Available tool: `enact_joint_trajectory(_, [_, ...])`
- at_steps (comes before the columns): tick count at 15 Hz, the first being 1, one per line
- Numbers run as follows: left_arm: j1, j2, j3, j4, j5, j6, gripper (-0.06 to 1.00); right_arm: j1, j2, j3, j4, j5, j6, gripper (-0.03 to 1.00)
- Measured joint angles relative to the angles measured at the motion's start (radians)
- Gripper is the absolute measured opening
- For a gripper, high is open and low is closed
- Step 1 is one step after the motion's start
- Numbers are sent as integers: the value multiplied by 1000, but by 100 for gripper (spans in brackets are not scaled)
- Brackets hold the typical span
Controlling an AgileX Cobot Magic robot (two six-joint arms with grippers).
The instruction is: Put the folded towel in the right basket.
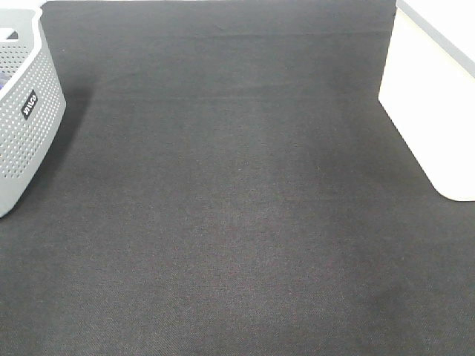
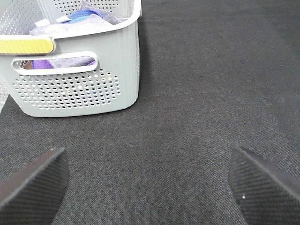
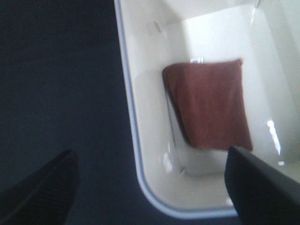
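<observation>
The folded towel [image 3: 208,103] lies flat on the floor of the right basket [image 3: 140,154], inside the white walls and close to one rounded corner. It is a rust-brown square, and a small white tag [image 3: 197,60] shows at one edge. Nothing holds it.

The right gripper [image 3: 150,187] hangs above the basket rim with its fingers [image 3: 42,192] spread wide and empty; one finger is over the dark desk [image 1: 237,222], the other over the basket.

The left gripper [image 2: 147,185] is also wide open and holds nothing, over bare desk.

In the exterior high view the white basket stands at about 2 o'clock, cut by the frame edge. The grey perforated basket [image 1: 26,119], with a black label [image 1: 29,104], stands at about 10 o'clock. Coloured cloths [image 2: 79,16] lie inside it.
</observation>
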Motion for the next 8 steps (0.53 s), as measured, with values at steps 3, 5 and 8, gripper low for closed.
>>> enact_joint_trajectory(3, [0, 0, 0, 0, 0, 0, 87, 0, -169, 204, 5, -1, -27, 80])
enact_joint_trajectory(5, [0, 0, 0, 0, 0, 0, 87, 0, -291, 350, 7, -2, -42, 80])
enact_joint_trajectory(8, [0, 0, 0, 0, 0, 0, 87, 0, -510, 585, 8, -2, -48, 80])
